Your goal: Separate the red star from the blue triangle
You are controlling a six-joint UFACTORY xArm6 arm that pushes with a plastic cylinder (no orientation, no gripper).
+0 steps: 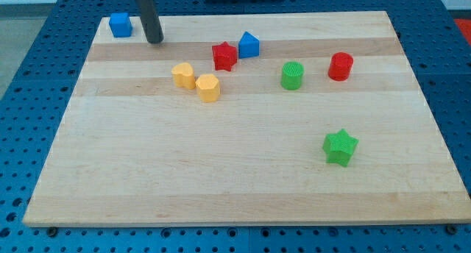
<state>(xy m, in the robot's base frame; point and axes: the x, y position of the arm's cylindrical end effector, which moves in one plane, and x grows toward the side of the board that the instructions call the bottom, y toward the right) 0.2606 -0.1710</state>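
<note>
My tip (154,41) sits on counter (221,179) top left, nr blue cube (121,24); red star (224,56) touches blue triangle (249,45); no claw, state n/a.

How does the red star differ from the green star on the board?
The red star is red and sits near the view's top, against the blue triangle; the green star is green and stands alone at the lower right. My tip is much nearer the red star. Both are star-shaped blocks.
</note>
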